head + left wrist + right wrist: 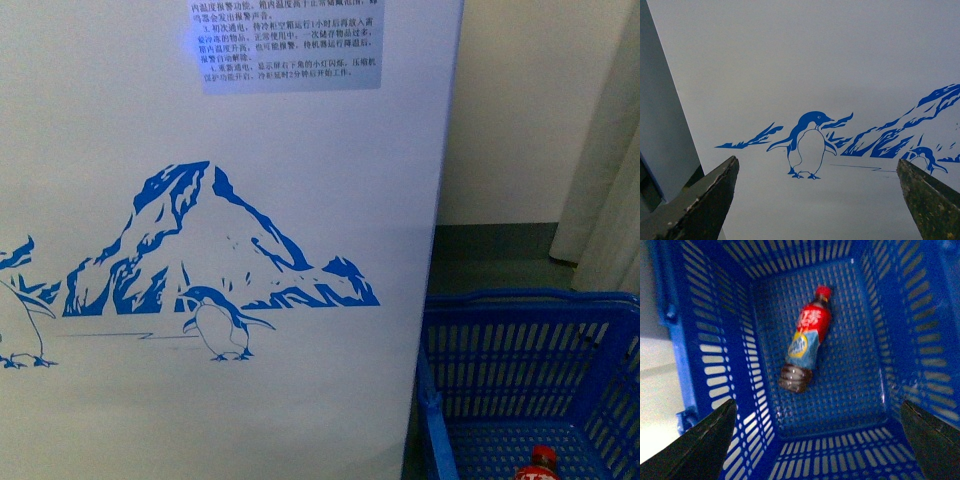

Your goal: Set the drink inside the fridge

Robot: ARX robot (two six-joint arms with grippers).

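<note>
Over the floor of the basket (715,340), my right gripper (817,405) hangs open above the lying drink (805,347); pick-up step, I judge: next I lower and close.

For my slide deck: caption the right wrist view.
Open right gripper above the drink, which lies on its side in the blue basket.

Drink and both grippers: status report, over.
Left gripper open, facing fridge side. Right gripper open above blue basket. Drink lying on its side on basket floor, ungrasped. Nothing covering it.
</note>
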